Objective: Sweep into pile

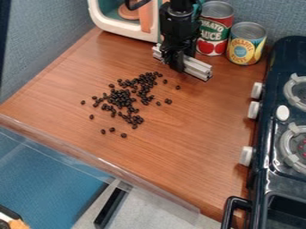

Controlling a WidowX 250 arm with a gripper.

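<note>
At the top of the camera view, the black gripper [176,61] hangs over the back of the wooden counter, just in front of the cans. It is shut on a silver metal bar [197,69], gripped near the middle with both ends sticking out. Whether the bar touches the counter, I cannot tell. Small dark beans [122,99] lie nearer the camera, to the lower left of the bar. They form a loose, uneven cluster, with several single beans scattered around it.
Two cans [246,44] stand behind the bar at the right. A white and teal toy box [122,27] is at the back left. A dark toy stove [272,152] with white knobs borders the right side. A clear ledge [101,163] runs along the counter's front edge.
</note>
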